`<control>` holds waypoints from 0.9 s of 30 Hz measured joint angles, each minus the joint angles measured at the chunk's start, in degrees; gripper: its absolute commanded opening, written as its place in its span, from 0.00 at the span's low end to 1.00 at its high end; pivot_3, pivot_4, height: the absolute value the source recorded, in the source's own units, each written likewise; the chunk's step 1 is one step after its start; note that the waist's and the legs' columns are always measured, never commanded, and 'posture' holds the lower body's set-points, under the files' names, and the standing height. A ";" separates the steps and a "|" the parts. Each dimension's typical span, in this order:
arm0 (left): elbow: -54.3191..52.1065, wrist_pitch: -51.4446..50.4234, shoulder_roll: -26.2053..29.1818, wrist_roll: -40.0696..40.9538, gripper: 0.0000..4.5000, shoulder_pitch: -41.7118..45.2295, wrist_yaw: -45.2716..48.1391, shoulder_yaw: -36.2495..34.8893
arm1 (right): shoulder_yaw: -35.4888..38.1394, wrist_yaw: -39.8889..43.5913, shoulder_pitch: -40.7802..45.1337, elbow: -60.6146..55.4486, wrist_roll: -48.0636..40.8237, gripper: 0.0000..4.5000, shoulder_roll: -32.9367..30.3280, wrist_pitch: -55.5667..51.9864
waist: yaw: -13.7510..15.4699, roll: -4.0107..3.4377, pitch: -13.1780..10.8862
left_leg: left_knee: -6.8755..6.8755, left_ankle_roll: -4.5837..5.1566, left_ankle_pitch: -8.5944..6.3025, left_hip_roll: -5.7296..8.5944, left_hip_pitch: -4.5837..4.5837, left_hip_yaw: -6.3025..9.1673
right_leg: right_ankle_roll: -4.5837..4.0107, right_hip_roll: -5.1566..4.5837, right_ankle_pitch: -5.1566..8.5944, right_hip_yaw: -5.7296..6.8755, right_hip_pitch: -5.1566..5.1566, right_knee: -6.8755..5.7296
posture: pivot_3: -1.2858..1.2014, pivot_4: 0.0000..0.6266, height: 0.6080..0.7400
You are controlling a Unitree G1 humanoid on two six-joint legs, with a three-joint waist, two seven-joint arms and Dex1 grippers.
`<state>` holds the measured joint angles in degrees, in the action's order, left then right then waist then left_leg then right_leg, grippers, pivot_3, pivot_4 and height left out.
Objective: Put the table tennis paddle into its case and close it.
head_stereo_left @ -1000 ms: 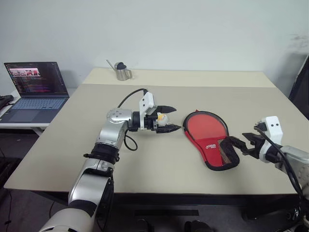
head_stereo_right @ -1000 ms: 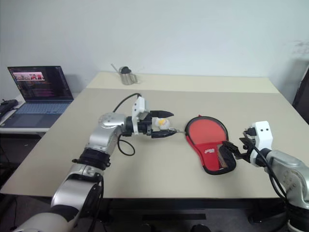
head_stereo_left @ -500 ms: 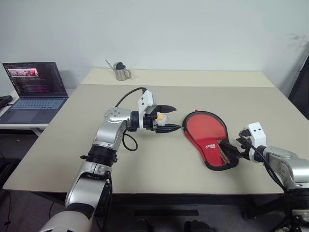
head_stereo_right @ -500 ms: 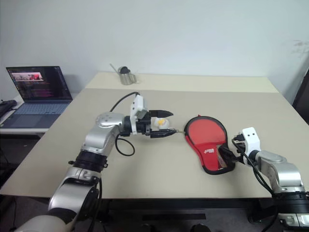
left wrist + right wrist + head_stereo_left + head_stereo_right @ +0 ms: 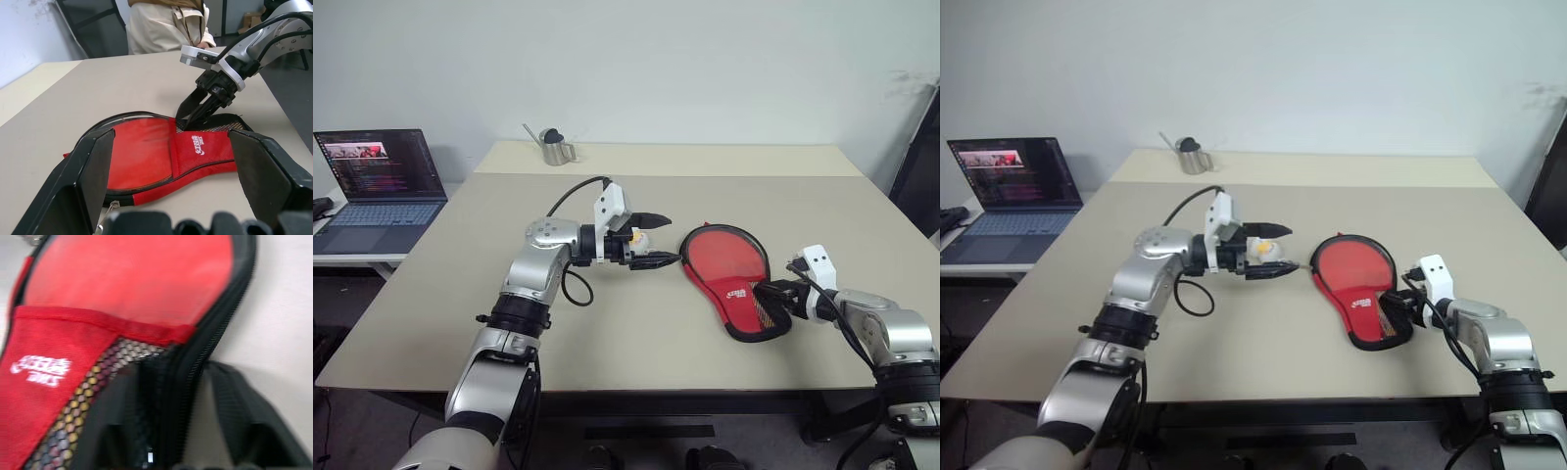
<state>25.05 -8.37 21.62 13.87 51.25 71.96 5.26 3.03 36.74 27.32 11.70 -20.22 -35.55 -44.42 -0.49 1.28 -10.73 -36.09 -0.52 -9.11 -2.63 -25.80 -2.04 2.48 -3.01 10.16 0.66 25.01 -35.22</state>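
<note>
Since the earlier frame, right pincer has come down and in toward the case, from a spot clear of its handle end to the black zip edge beside the mesh pocket. Its fingers have narrowed from wide to partly closed. In the right wrist view, one finger lies over the mesh and the other sits on the table just outside the zip edge, so the rim runs between them. Whether they actually pinch the rim, cannot tell.

Case lies flat on the table, red side up, white logo readable, round end pointing away from the right pincer and handle end toward it. Through the mesh a striped red and dark shape shows, consistent with the table tennis paddle's handle; the rest of the paddle cannot be made out under the red fabric.

Left pincer hangs level on the far side of the case from the right pincer, near the round end but apart from it, and has not moved. Fingers stand wide, with nothing held.

Relative to the case: a small metal watering can stands well apart at the table's back edge; a laptop sits open on a separate side desk beyond the left arm. A person in a pale coat stands past the table behind the right arm.
</note>
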 measured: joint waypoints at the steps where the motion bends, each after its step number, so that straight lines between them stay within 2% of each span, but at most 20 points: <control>1: 0.00 0.03 0.35 -0.02 0.90 -0.10 0.04 0.00 | -0.29 0.25 0.00 -0.30 0.06 0.22 0.04 -0.25 | -0.02 0.01 0.02 | 0.00 0.00 0.00 0.00 0.02 0.00 | 0.00 0.00 0.00 0.00 0.00 -0.02 | 0.52 0.24 1.00; 4: 0.00 0.06 1.21 -0.05 0.90 -0.89 0.26 0.00 | -0.37 0.24 0.00 -0.69 1.02 0.01 0.48 -0.98 | -0.04 0.04 0.06 | 0.01 0.00 0.00 -0.01 0.04 0.00 | 0.00 0.00 0.00 0.00 0.00 -0.08 | 0.52 0.24 1.00; 5: 0.02 0.05 1.44 -0.06 0.90 -1.23 0.46 0.03 | -0.37 0.04 -0.02 -0.95 1.14 0.00 0.70 -1.10 | -0.04 0.05 0.07 | 0.01 0.00 0.00 -0.01 0.04 0.00 | 0.00 0.01 0.00 0.00 0.02 -0.12 | 0.52 0.24 1.00; 14: 1.28 -0.48 9.01 -0.12 0.90 -5.50 8.05 1.21 | 2.12 -6.34 -2.16 -9.53 1.04 0.00 6.52 -7.75 | -1.08 0.10 0.11 | 0.06 0.00 0.00 -0.06 0.08 0.03 | -0.23 0.04 0.15 0.02 0.22 -0.57 | 0.52 0.24 1.00; 27: -3.32 -4.90 10.88 1.95 0.90 -8.66 13.80 2.19 | 6.33 -17.10 -3.64 -22.44 0.78 0.00 18.46 -22.25 | -1.43 0.10 0.10 | 0.07 -0.01 0.00 -0.16 0.14 0.14 | -0.37 0.14 0.25 0.07 0.30 -0.82 | 0.52 0.24 1.00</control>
<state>21.73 -13.27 32.49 15.82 42.60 85.76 7.46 9.36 19.64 23.69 -10.73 -19.43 -17.09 -66.66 -1.92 1.38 -10.63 -36.02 -0.52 -9.12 -2.79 -25.66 -1.91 2.11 -2.87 10.42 0.72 25.31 -36.04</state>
